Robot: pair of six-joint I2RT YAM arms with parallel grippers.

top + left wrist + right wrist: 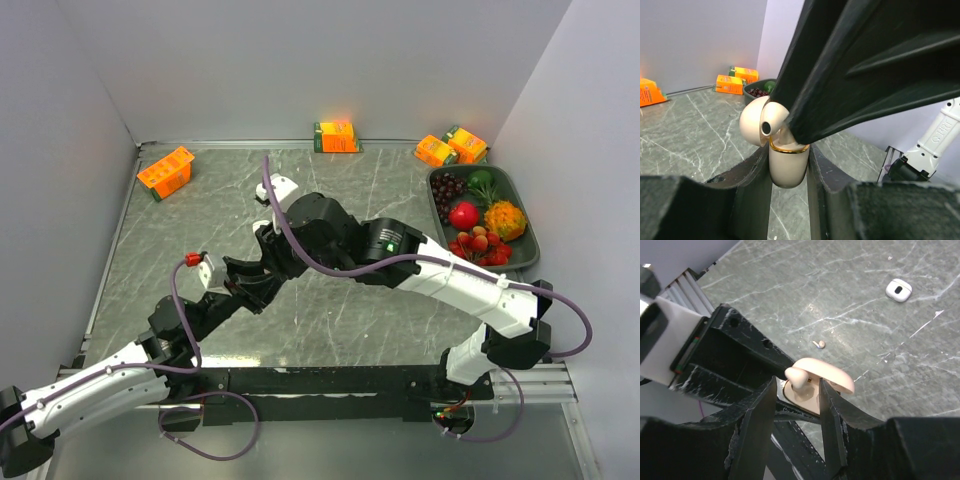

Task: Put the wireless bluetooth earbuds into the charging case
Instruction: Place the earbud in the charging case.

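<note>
My left gripper [789,162] is shut on a beige charging case [787,172] with a gold rim, held upright above the table with its lid [754,122] swung open. In the right wrist view a beige earbud [799,376] stands in the case's [807,399] open top. My right gripper [797,387] is right above it with its jaws apart on either side of the bud. A second earbud [818,344] lies loose on the marble table. In the top view both grippers meet near the table's middle left [258,280].
A small white case [898,290] lies on the table beyond the grippers and also shows in the top view [282,188]. Orange cartons stand at the back left [165,172], back middle [336,136] and back right [450,148]. A dark fruit tray [533,245] sits at the right.
</note>
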